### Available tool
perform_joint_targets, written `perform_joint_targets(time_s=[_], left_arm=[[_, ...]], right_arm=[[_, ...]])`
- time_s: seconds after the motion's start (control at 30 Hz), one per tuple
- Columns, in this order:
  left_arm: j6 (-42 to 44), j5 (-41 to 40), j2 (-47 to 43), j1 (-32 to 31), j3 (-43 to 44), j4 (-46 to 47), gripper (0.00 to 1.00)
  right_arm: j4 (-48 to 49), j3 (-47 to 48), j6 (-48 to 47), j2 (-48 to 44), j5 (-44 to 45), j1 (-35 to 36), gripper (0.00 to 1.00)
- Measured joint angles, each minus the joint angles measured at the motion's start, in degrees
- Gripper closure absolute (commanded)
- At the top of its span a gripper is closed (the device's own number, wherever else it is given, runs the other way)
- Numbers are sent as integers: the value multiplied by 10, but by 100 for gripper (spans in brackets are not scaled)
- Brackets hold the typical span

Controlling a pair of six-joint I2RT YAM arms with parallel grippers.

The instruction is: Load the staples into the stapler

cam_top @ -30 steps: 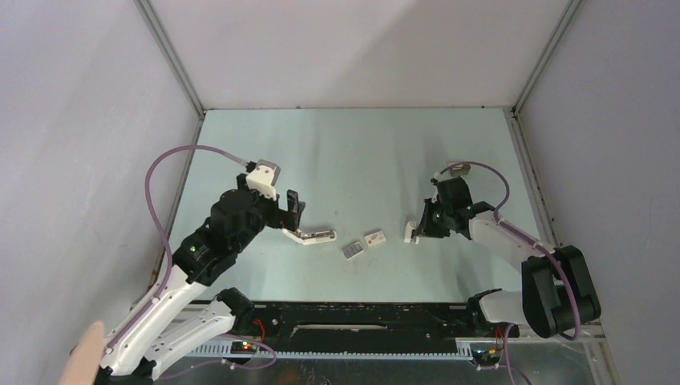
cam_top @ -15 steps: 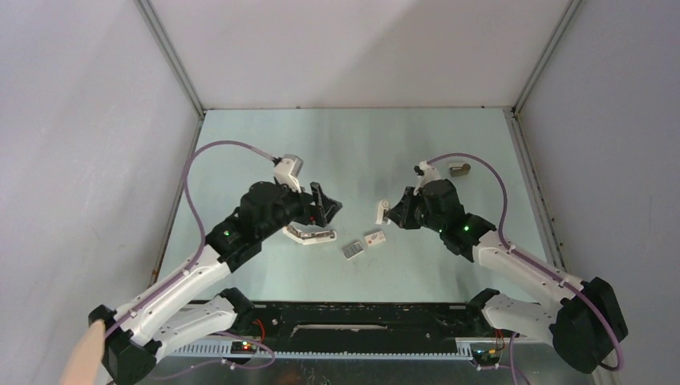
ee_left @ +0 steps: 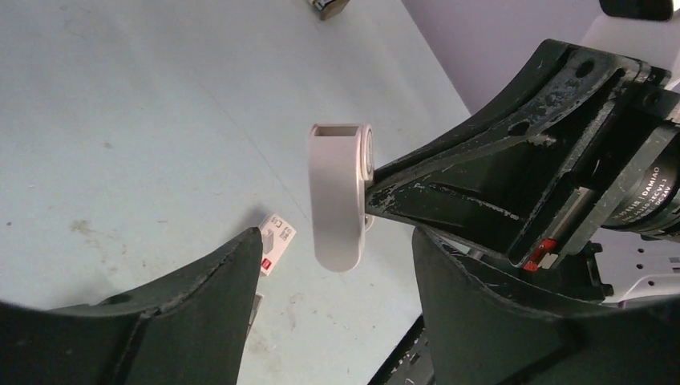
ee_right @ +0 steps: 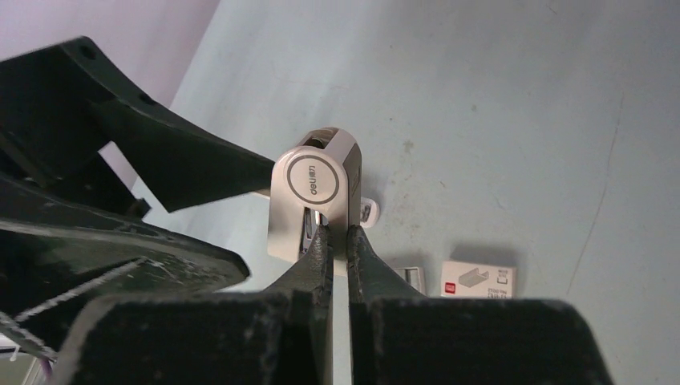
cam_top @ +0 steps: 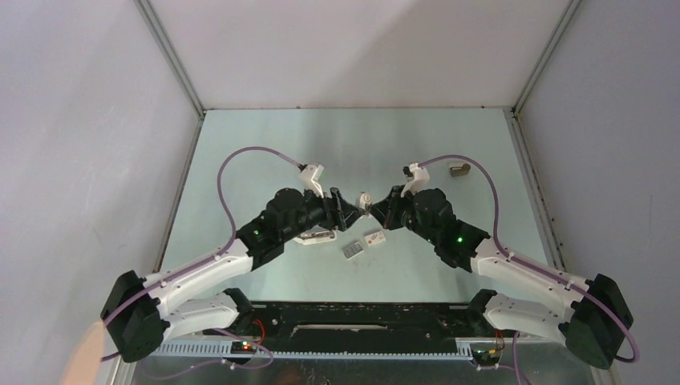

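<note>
Finding: the right claw [ee_right: 337, 234] is pinched tight on the lower edge of the stapler [ee_right: 314, 200] and holds it clear of the table [cam_top: 265, 144], with the round logo end facing the right wrist camera. The left claw [cam_top: 350, 210] is spread wide. Its fingers [ee_left: 200, 297] stand either side of the stapler's lower end and appear not to touch it.

The staples [cam_top: 352, 250], a small grey block, lie on the table just near of the two claws, beside the white box [cam_top: 374, 238]. A whitish piece [cam_top: 314, 236] lies partly under the left arm.

Assessment: the step looks like a second grip on the stapler. The left claw should close squarely on the free end, away from the right fingertips, before either arm pulls.

Clearance: the claws meet nose to nose at mid-table, so margin between them is slight. Far of them the table is open, and the side walls [cam_top: 96, 120] are well apart. A small dark object [cam_top: 459, 169] sits far right, out of the way.
</note>
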Motion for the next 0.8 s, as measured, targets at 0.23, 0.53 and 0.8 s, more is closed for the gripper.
perform_joint_targets(time_s=[0.23, 0.53, 0.8], left_arm=[[-14, 19, 30, -5, -2, 47, 48], [-18, 25, 45, -5, -2, 62, 72], [-15, 26, 47, -4, -2, 59, 95]], right_arm=[[25, 0, -4, 0, 8, 13, 100], [33, 0, -20, 0, 10, 19, 100], [32, 0, -43, 0, 10, 21, 100]])
